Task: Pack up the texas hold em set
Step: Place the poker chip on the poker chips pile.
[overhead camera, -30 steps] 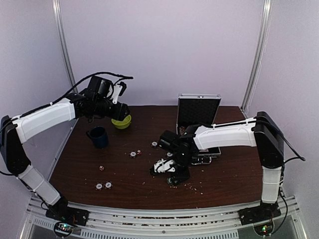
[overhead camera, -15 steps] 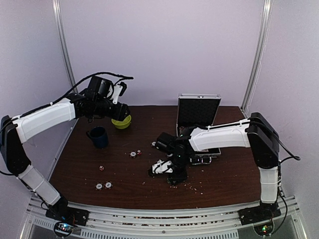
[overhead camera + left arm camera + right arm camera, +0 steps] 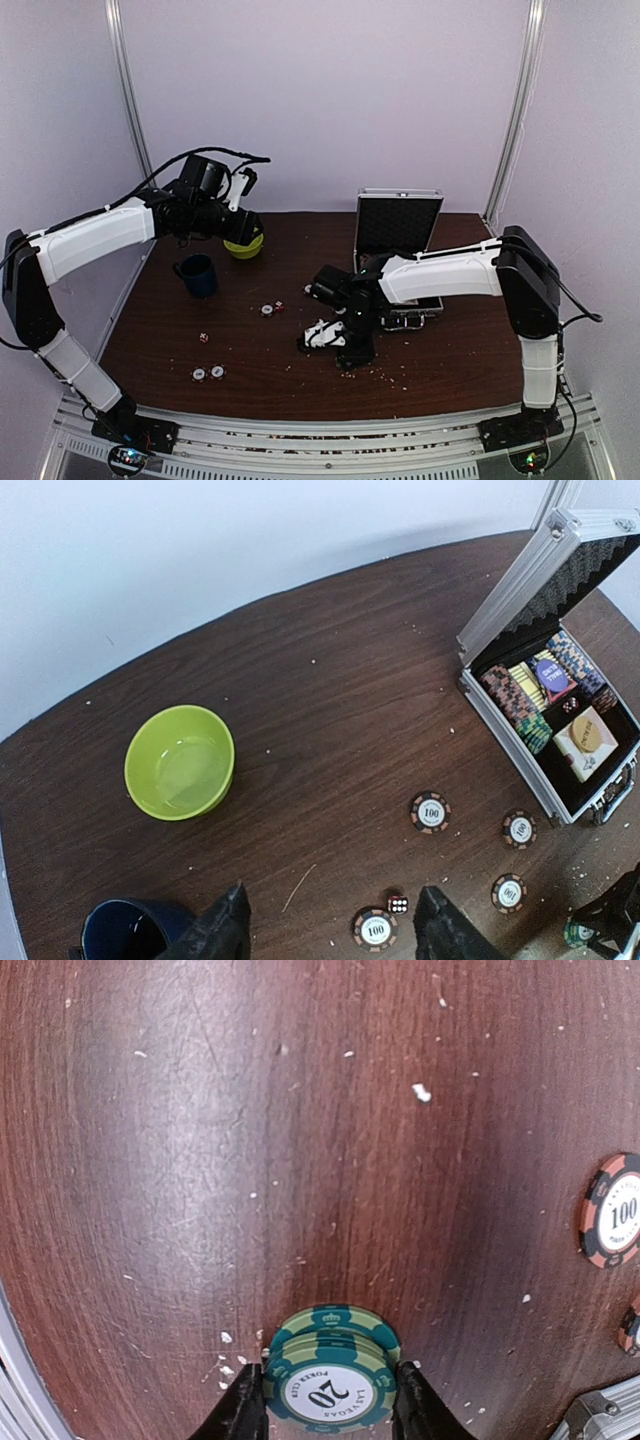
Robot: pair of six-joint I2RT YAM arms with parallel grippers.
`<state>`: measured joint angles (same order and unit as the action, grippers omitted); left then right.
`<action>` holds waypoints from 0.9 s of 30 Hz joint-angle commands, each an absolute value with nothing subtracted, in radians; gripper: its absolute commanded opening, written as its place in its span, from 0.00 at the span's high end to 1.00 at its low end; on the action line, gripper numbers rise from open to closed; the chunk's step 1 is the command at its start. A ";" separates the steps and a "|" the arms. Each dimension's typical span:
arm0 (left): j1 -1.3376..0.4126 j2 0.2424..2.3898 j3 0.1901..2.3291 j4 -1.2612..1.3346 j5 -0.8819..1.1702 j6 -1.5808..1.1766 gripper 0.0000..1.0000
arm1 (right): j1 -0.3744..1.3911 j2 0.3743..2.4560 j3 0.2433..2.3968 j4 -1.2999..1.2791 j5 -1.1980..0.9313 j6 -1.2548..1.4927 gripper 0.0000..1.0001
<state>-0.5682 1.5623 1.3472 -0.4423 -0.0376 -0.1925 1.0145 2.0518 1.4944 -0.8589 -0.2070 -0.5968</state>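
Observation:
The silver briefcase [image 3: 518,598] stands open on the brown table, its black tray holding rows of chips [image 3: 517,696] and a beige card box [image 3: 584,742]. Four brown "100" chips [image 3: 431,812] [image 3: 519,829] [image 3: 376,929] and a small die [image 3: 397,904] lie in front of it. My left gripper [image 3: 335,895] hangs open high above them, holding nothing. My right gripper [image 3: 330,1390] is shut on a short stack of green "20" chips [image 3: 330,1372], low over the table left of the briefcase [image 3: 398,222]. In the top view it [image 3: 347,358] sits near the table's middle.
A lime-green bowl [image 3: 180,762] and a dark blue mug [image 3: 125,930] stand at the back left. More loose chips [image 3: 199,375] [image 3: 267,310] and a die [image 3: 204,337] lie on the left half. Pale crumbs [image 3: 385,376] dot the wood near my right gripper. One "100" chip [image 3: 615,1210] lies beside it.
My right arm has shifted slightly to the left with the green chips still gripped. The left arm has hardly moved.

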 commanded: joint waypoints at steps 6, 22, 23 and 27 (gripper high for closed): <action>-0.562 1.582 1.355 -0.425 -0.020 -0.180 0.44 | 1.018 2.070 1.522 -0.844 -0.188 -0.584 0.61; -0.562 1.589 1.355 -0.427 -0.015 -0.176 0.44 | 1.002 2.022 1.491 -0.798 -0.222 -0.548 0.00; -0.562 1.589 1.356 -0.426 -0.015 -0.176 0.44 | 1.002 2.005 1.486 -0.800 -0.221 -0.551 0.00; -0.562 1.589 1.354 -0.427 -0.017 -0.175 0.44 | 0.998 1.940 1.467 -0.812 -0.197 -0.553 0.00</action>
<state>-0.5682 1.5784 1.3472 -0.4438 -0.0227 -0.1898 1.0069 2.0365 1.4899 -0.8127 -0.2100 -0.5678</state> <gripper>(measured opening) 0.564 0.999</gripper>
